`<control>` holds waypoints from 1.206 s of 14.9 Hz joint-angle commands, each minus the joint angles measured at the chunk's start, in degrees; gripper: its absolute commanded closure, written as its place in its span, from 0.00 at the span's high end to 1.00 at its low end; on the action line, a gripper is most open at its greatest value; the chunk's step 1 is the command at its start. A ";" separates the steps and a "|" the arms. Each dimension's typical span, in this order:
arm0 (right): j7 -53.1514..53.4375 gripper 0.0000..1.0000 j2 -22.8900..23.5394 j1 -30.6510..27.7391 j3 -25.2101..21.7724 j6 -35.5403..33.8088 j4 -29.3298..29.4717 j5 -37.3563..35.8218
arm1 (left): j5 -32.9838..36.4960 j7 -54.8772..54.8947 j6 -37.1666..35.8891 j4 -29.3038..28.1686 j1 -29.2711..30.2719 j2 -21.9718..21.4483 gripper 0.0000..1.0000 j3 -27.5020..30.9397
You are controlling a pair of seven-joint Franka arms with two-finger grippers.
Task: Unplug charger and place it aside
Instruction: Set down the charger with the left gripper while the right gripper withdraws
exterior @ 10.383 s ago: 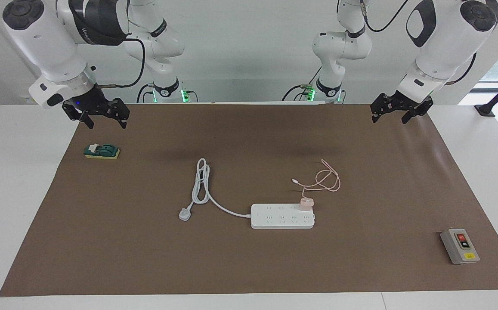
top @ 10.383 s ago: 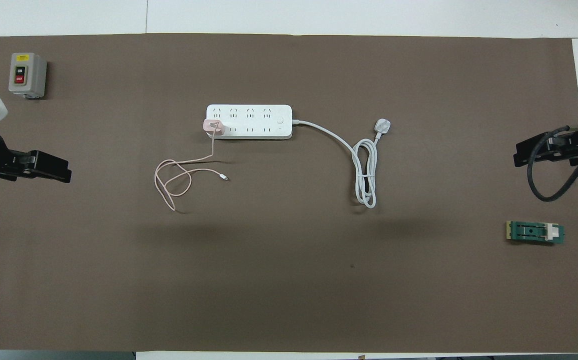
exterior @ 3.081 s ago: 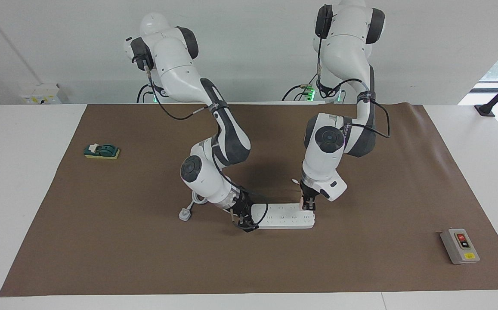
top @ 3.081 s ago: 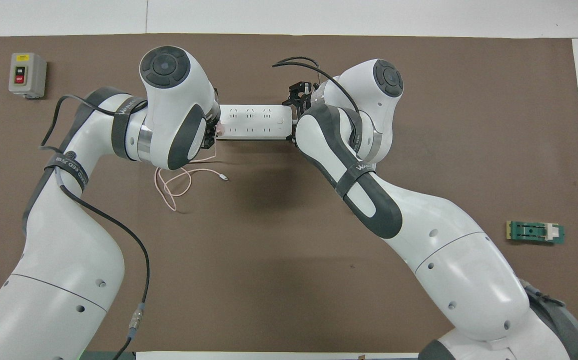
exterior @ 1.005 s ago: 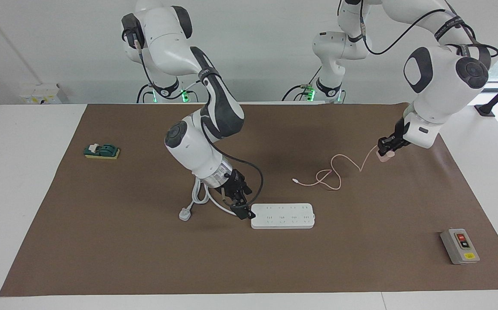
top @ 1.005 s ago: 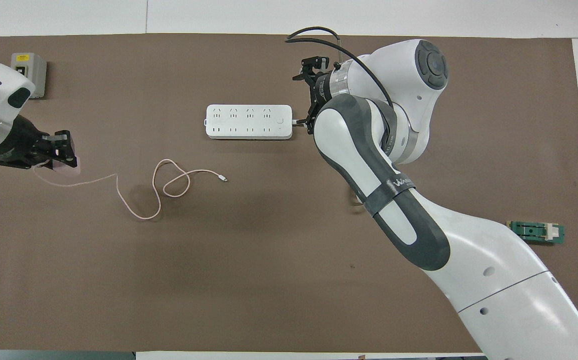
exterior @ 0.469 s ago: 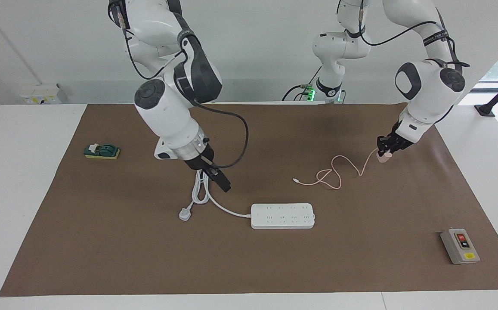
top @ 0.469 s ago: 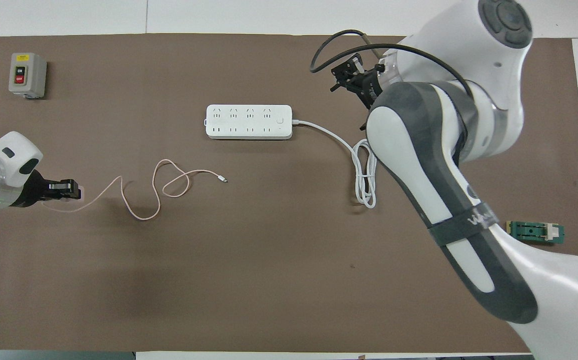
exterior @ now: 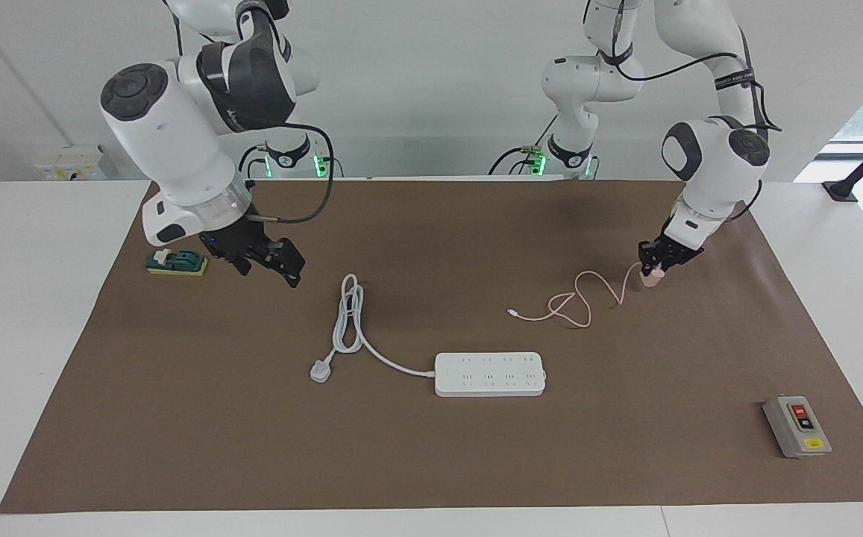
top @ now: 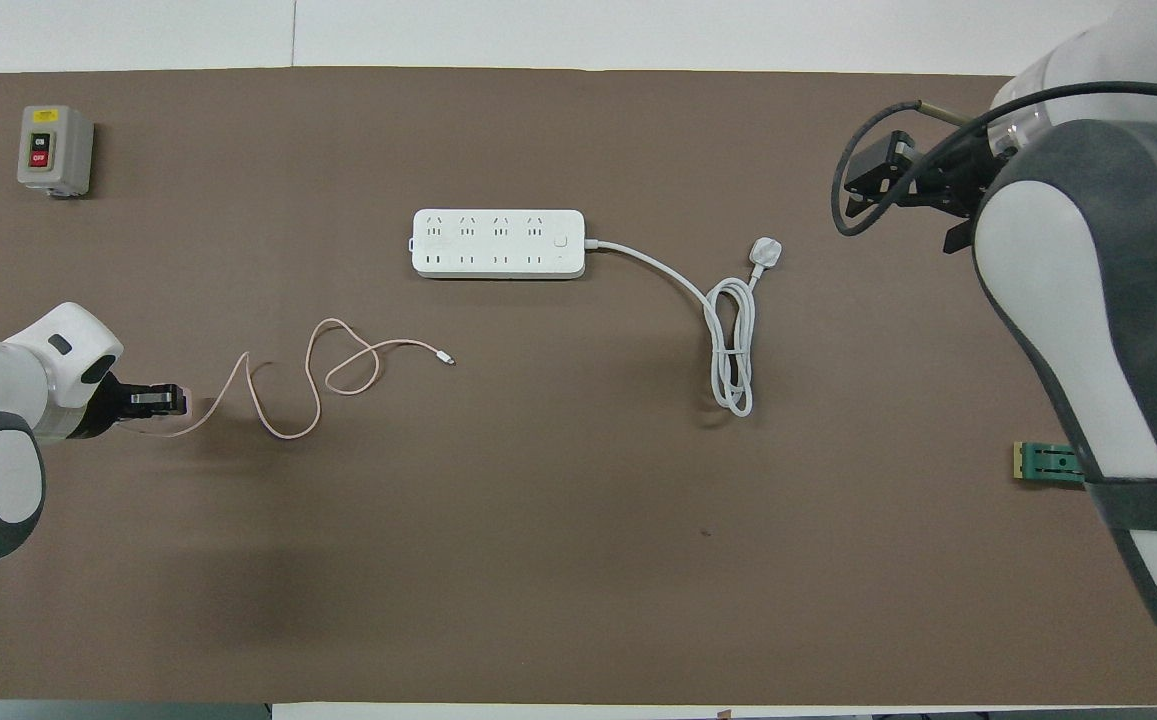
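The pale pink charger [exterior: 651, 280] is out of the white power strip [exterior: 489, 374] and sits in my left gripper [exterior: 655, 267], which is shut on it low over the mat toward the left arm's end; I cannot tell if it touches the mat. In the overhead view the left gripper [top: 166, 400] holds the charger [top: 185, 402]. Its thin pink cable [exterior: 573, 302] trails in loops on the mat toward the power strip [top: 498, 243]. My right gripper [exterior: 271, 262] is open and empty, raised over the mat toward the right arm's end; it also shows in the overhead view [top: 878, 175].
The power strip's thick white cord [exterior: 347, 317] and three-pin plug [exterior: 319, 371] lie beside it toward the right arm's end. A green block [exterior: 176, 262] lies near the right gripper. A grey switch box [exterior: 796, 426] stands at the mat's corner toward the left arm's end.
The left gripper has carried the charger down and slightly toward the robots, dragging the cable. The right arm has risen from the power strip and swung toward its own end of the table.
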 commanded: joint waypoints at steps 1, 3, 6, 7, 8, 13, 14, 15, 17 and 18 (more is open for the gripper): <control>-3.35 1.00 -5.59 -1.39 1.44 -3.82 -2.70 -3.11 | -0.16 1.85 0.98 -2.11 2.45 -2.01 0.90 -0.22; -8.33 1.00 -9.55 -1.83 1.27 -6.02 -6.90 -3.55 | -0.16 3.77 0.46 -2.47 4.83 -2.10 1.00 -0.22; -13.90 1.00 -14.75 -4.46 1.36 -5.94 -14.29 -5.40 | 0.28 5.54 -7.34 3.66 6.94 -1.58 1.00 -0.04; -13.99 1.00 -14.84 -4.81 1.44 -5.50 -14.92 -5.49 | 0.28 5.54 -10.76 6.82 7.03 -1.31 1.00 0.13; -14.16 1.00 -14.67 -5.34 1.79 -3.67 -14.84 -5.57 | 0.28 5.28 -14.19 9.81 7.12 -1.22 1.00 0.22; -14.25 1.00 -12.21 -11.94 7.95 -1.19 -13.69 -5.66 | 0.72 -1.03 -26.60 21.95 7.21 -1.40 1.00 0.14; -14.25 1.00 -10.64 -12.02 7.69 -1.45 -12.74 -5.75 | 0.72 -2.44 -27.57 22.84 6.86 -1.83 1.00 0.05; -14.25 1.00 -9.84 -12.11 7.68 -2.24 -11.07 -5.84 | 0.72 -3.15 -29.59 24.06 6.68 -2.01 1.00 -0.04; -13.91 1.00 -10.36 -11.07 7.68 -3.04 -11.05 -6.01 | 0.81 -4.73 -35.90 28.80 6.42 -2.10 1.00 -0.48; -13.64 1.00 -10.80 -10.28 7.68 -3.04 -11.23 -6.10 | 0.81 -6.13 -39.07 30.48 6.24 -2.19 1.00 -0.74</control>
